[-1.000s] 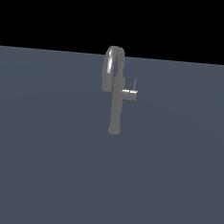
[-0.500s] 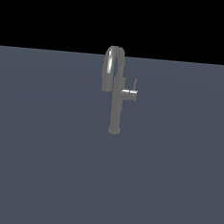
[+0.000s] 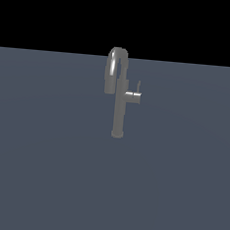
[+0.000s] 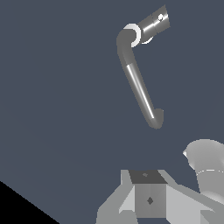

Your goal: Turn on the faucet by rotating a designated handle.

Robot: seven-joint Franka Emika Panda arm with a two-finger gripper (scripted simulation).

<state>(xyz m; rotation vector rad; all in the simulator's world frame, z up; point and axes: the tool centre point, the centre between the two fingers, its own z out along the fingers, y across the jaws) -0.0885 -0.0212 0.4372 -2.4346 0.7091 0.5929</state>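
Observation:
The faucet (image 3: 119,112) stands upright on the flat grey surface, with its gooseneck spout (image 3: 115,67) curving toward the exterior view's left. A short side stub (image 3: 132,96) points to the exterior view's right. The handle (image 3: 138,86) is a thin rod rising from the stub's end. The wrist view looks down on the faucet: its spout (image 4: 140,85) runs out from the stem top, and the stub (image 4: 153,24) ends in the small handle (image 4: 161,17). My gripper (image 4: 148,186) shows only partly at that picture's edge, well apart from the faucet. It does not show in the exterior view.
A plain grey surface (image 3: 43,170) spreads all around the faucet. A pale cylindrical arm link (image 4: 206,168) shows beside the gripper in the wrist view.

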